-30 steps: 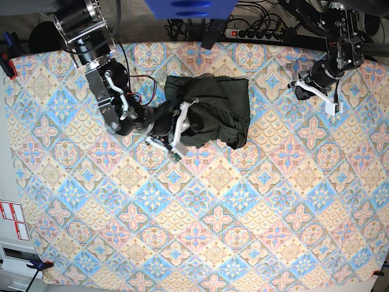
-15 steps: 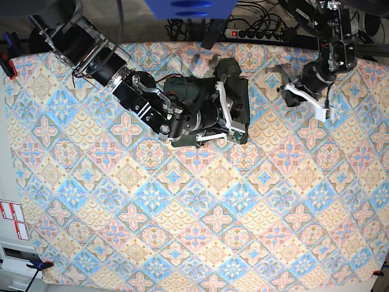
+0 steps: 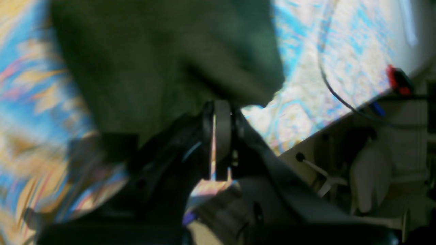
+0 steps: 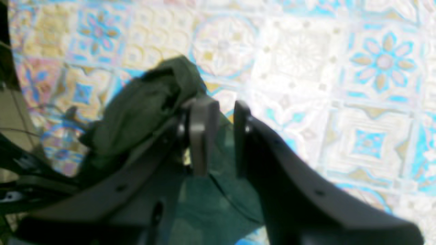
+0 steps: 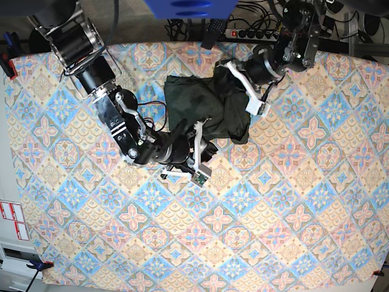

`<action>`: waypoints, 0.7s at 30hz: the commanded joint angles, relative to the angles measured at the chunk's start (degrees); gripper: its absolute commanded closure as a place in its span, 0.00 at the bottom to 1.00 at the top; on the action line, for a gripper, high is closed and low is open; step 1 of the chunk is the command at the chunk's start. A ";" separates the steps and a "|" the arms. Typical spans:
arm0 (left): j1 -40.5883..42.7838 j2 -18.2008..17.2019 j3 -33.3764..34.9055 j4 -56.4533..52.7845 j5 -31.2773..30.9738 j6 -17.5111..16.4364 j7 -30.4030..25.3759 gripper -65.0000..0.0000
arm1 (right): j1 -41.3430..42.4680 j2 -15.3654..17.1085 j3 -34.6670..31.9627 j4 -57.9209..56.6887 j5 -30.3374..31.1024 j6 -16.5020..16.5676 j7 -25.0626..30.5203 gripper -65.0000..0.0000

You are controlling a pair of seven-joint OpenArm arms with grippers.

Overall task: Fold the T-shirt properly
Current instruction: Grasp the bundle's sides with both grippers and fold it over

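The dark olive-green T-shirt [image 5: 200, 103] lies bunched in a rough rectangle at the upper middle of the patterned tablecloth. My right gripper [image 5: 200, 152] is at the shirt's near edge. In the right wrist view its jaws [image 4: 219, 105] stand a narrow gap apart, with the shirt [image 4: 143, 109] bunched to their left and flat green cloth under them. My left gripper [image 5: 231, 68] is at the shirt's far right corner. In the blurred left wrist view it [image 3: 216, 105] is closed to a thin slit, tips well above the shirt's [image 3: 153, 61] edge.
The patterned tablecloth [image 5: 273, 213] covers the whole table. A power strip [image 5: 255, 33] and cables lie beyond the far edge. The left wrist view shows the table's far edge [image 3: 340, 119] and a red clamp [image 3: 396, 80]. A red clamp [image 5: 6, 61] sits at the left edge.
My right arm swept across the shirt to the right, then drew back to its near edge. My left arm moved from the far right in to the shirt's far right corner.
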 commanded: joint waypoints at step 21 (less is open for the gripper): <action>-14.19 3.30 -4.15 -14.06 17.92 -0.01 -1.39 1.00 | -7.23 4.20 -6.97 -3.57 -1.72 0.30 1.26 0.82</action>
